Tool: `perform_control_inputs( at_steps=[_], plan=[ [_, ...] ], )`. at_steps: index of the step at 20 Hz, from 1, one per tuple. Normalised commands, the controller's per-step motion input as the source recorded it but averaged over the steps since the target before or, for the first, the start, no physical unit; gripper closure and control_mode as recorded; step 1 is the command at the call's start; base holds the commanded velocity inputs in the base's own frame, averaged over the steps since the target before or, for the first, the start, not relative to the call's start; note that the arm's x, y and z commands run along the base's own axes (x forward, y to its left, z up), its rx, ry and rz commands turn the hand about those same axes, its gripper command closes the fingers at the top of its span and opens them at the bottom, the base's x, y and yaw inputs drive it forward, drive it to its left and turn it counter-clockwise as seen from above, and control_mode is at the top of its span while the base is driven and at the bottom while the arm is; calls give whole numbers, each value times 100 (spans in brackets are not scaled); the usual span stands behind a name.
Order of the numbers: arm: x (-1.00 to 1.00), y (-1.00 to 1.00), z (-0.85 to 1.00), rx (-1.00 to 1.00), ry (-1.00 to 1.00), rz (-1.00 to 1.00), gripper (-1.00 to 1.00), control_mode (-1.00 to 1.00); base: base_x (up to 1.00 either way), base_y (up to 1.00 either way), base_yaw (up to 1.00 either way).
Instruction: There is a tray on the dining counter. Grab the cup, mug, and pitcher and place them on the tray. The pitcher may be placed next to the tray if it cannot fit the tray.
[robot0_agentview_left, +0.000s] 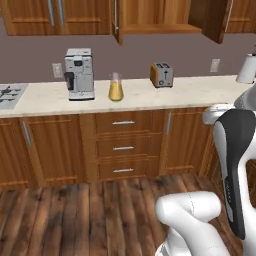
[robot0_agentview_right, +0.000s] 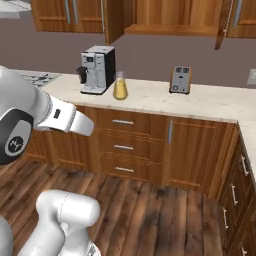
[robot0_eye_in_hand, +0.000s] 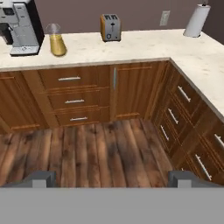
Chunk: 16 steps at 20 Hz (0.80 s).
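Clerk: Gripper (robot0_eye_in_hand: 112, 178), item one: fingers spread fully apart, nothing between them, hanging over the wooden floor (robot0_eye_in_hand: 92, 148) well short of any counter.

Checker: And the nearest task thing?

Clerk: Item two, pitcher (robot0_eye_in_hand: 56, 40): clear glass, orange liquid in the wide base, upright on the long counter (robot0_eye_in_hand: 144, 46) against the wall, just beside the coffee machine (robot0_eye_in_hand: 19, 27). Toaster (robot0_eye_in_hand: 110, 27) further along, apart from it. Paper towel roll (robot0_eye_in_hand: 195, 20) near the corner.

Checker: Cup, mug, tray?

Clerk: Not entered from these pictures.

Checker: Step in hand?

Clerk: By judgement, the approach to the pitcher; nothing lifted yet. The next move calls for closing the distance across the floor, then bringing the spread fingers level with the narrow neck or body, clear of the coffee machine, before closing.
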Motion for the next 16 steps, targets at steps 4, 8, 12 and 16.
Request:
perform_control_inputs(
  at_steps=[4, 8, 12, 16],
  plan=[
    [0, 0, 0, 0, 0, 0, -100, 100, 100, -10, 13],
    [0, 0, 0, 0, 0, 0, -100, 100, 94, -33, 2],
    [0, 0, 0, 0, 0, 0, -100, 100, 77, -53, -7],
    [0, 0, 0, 0, 0, 0, -100, 100, 67, -36, -13]
  ],
)
